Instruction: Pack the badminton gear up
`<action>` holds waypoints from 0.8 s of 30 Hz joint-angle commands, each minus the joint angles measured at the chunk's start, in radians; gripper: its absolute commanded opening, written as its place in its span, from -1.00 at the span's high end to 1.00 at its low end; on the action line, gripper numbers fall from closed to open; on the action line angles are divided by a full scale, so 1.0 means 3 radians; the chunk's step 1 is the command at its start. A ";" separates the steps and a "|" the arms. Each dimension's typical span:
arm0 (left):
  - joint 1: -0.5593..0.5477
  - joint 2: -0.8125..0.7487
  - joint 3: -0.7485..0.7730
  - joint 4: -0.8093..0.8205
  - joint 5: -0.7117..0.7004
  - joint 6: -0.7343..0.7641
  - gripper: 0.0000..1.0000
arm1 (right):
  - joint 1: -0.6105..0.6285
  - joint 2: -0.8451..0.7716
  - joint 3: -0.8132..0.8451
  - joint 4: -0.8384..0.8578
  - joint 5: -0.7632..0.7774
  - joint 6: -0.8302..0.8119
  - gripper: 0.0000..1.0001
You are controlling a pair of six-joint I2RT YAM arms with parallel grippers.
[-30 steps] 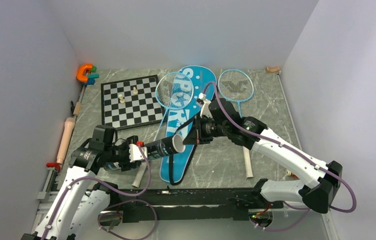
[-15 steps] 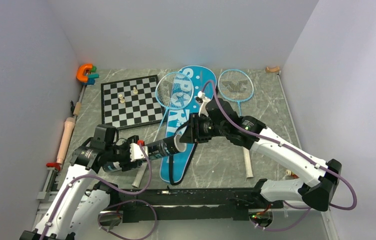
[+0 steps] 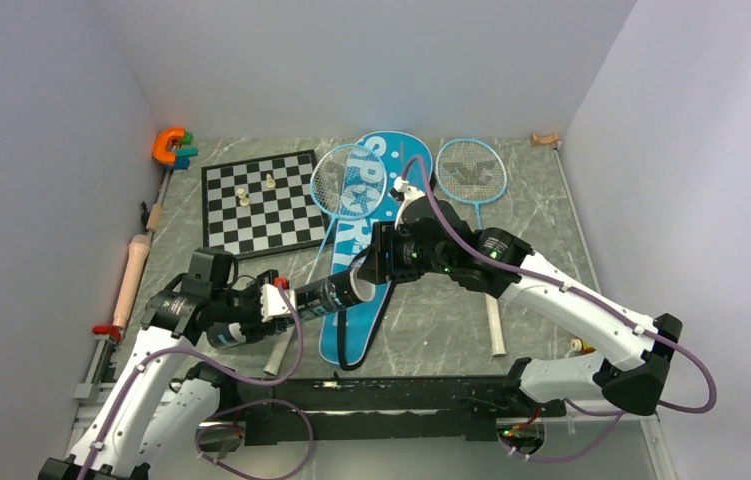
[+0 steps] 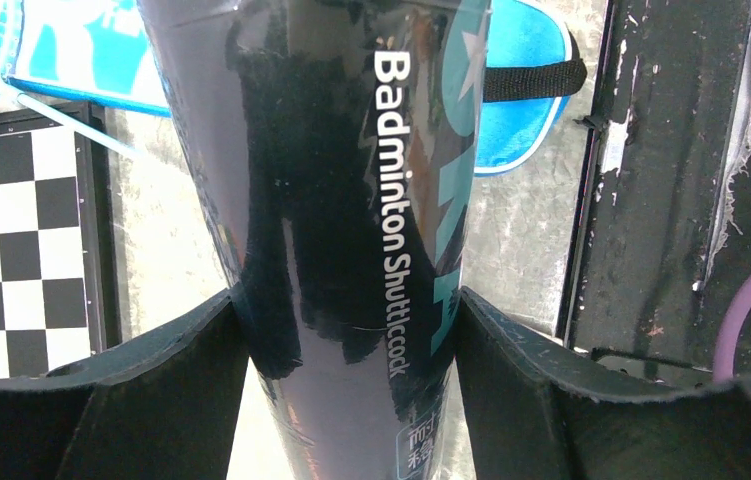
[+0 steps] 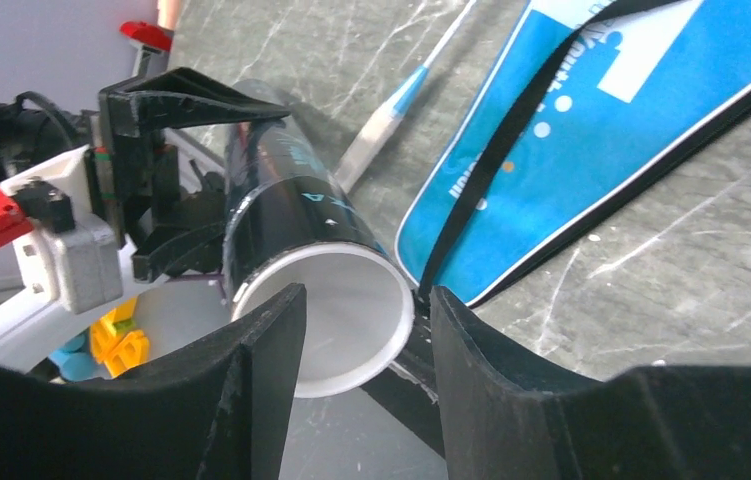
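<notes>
Tube axis decides the coming move: the long black shuttlecock tube [image 3: 329,294] is held clear of the grey marbled counter [image 3: 451,330], pinched mid-body by the left hand [image 4: 351,335]. Its white-lined open mouth points straight at the right hand [image 5: 366,300], the nearer one, whose fingers stand spread at the rim, apparently holding nothing.

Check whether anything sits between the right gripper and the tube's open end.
Nothing visible does. The right gripper is open right at the white mouth of the black tube, with no object between them. The left gripper grips the tube's body.
</notes>
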 commanded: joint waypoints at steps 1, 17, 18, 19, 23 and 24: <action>-0.0015 -0.0010 0.0167 0.0138 0.0215 -0.0085 0.90 | 0.0018 -0.0153 0.0118 -0.0129 0.0256 0.0012 -0.05; -0.0014 -0.0005 0.0191 0.0208 0.0180 -0.0193 0.91 | 0.0266 -0.0161 0.0067 0.0189 0.0133 0.0067 0.36; -0.0012 -0.0007 0.0193 0.0206 0.0177 -0.0192 0.91 | 0.0272 -0.0151 0.0070 0.0197 0.0129 0.0067 0.36; -0.0013 -0.0005 0.0195 0.0202 0.0182 -0.0188 0.91 | 0.0280 -0.0138 0.0067 0.0219 0.0118 0.0060 0.36; -0.0013 -0.0006 0.0206 0.0206 0.0194 -0.0194 0.92 | 0.0288 -0.0141 0.0006 0.0317 0.0094 0.0064 0.36; -0.0012 -0.0007 0.0209 0.0202 0.0198 -0.0193 0.92 | 0.0284 -0.0138 -0.0007 0.0337 0.0093 0.0074 0.36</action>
